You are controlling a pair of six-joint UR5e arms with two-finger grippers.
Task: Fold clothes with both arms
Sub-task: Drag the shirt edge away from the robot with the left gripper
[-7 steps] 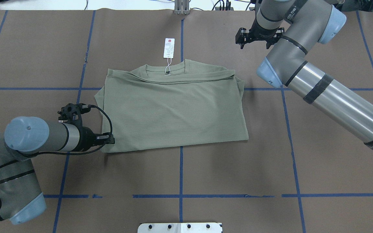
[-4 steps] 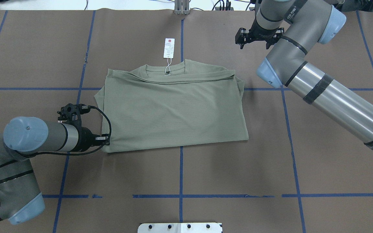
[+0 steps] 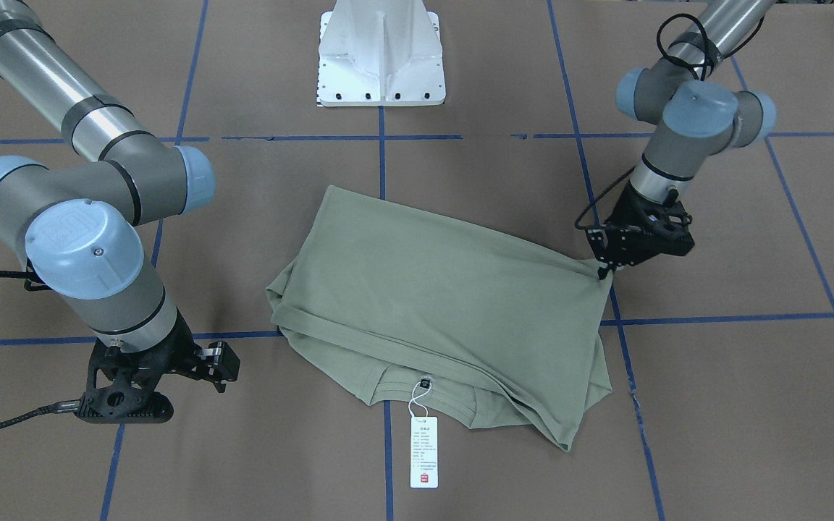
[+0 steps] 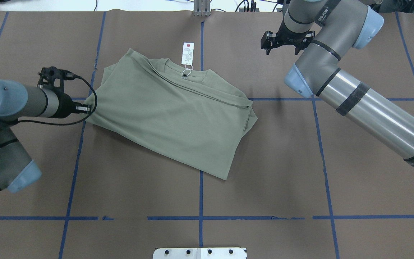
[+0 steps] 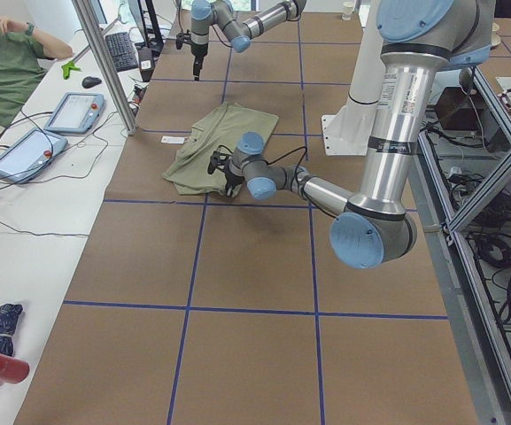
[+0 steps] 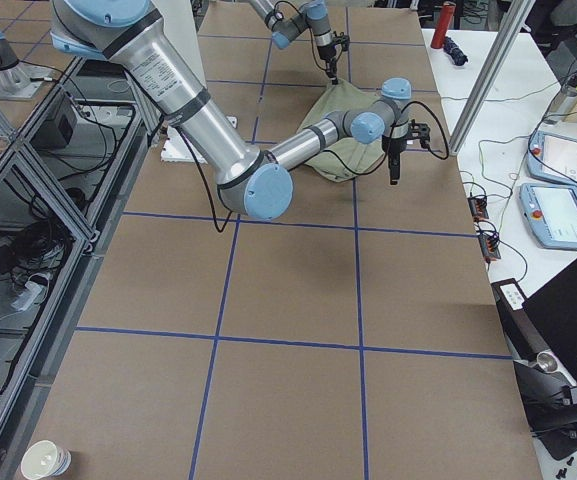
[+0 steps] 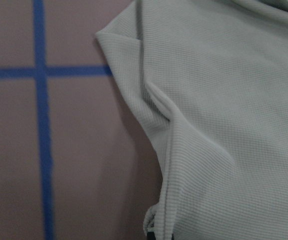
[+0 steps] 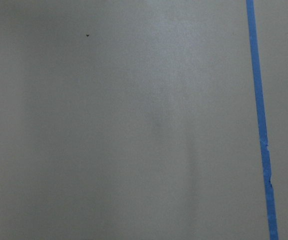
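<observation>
On the brown table (image 4: 300,172), left of centre, the shirt (image 4: 171,115) lies folded into a rough rectangle and skewed against the blue tape grid (image 4: 200,201). Its collar points away from the robot. The tag (image 4: 187,54) rests on the paper just beyond the collar, joined to it by a string. Doubled layers show along the collar side and at the shirt's right edge.

The left gripper (image 4: 90,107) reaches in low and steeply down to the shirt's left corner, its jaws closed on the cloth there. The left wrist view shows the layered edge running down to a dark fingertip at the bottom of the frame.

The right gripper (image 3: 221,367) hangs over bare paper well apart from the shirt, holding nothing. Its jaws stand wide open. Its wrist view shows only paper and a tape line.

The white base (image 3: 381,58) stands at the robot's side of the table.
</observation>
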